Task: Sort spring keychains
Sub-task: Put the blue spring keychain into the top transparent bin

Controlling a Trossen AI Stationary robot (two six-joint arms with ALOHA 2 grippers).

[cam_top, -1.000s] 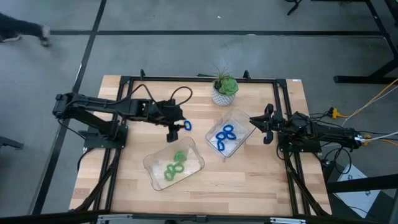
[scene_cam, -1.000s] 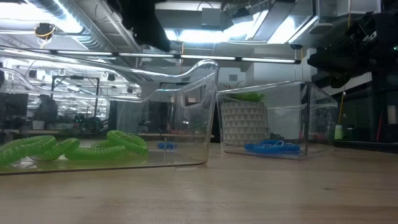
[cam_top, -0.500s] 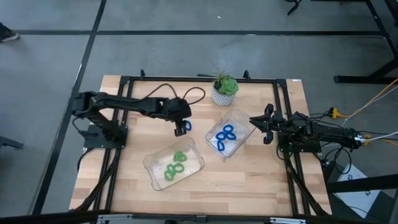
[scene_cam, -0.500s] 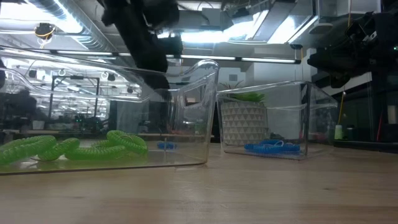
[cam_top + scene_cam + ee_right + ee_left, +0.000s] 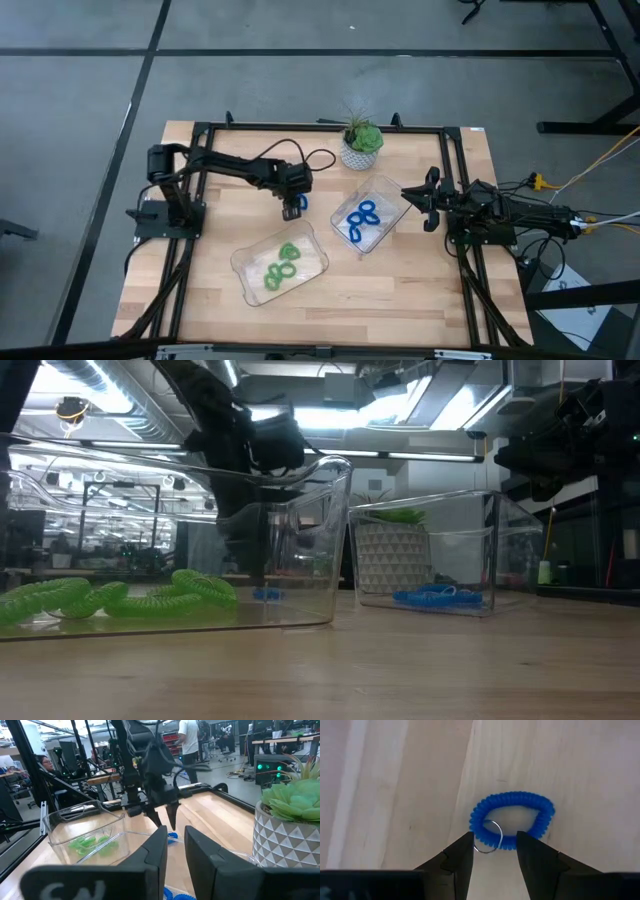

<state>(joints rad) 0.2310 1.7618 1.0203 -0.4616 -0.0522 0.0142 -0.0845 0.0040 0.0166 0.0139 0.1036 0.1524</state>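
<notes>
A loose blue spring keychain (image 5: 512, 820) with a metal ring (image 5: 489, 839) lies flat on the wood table (image 5: 220, 230), left of the blue tray. My left gripper (image 5: 495, 847) is open and points down over it, a finger on either side of the ring end, and I see no touch. It also shows in the high view (image 5: 293, 208). My right gripper (image 5: 176, 832) waits with a narrow gap, empty, at the right of the blue tray (image 5: 418, 200). Several green keychains (image 5: 282, 265) lie in one clear tray (image 5: 310, 245). Several blue ones (image 5: 360, 218) lie in the other (image 5: 390, 195).
A potted green plant in a white pot (image 5: 361, 143) stands at the far edge, behind the blue tray. A black frame (image 5: 300, 126) runs around the table. People and workbenches show in the room beyond (image 5: 42, 762).
My left gripper has gone a little toward the table's right edge and down, and now stands right over the loose blue keychain. The keychain has stayed where it was.
</notes>
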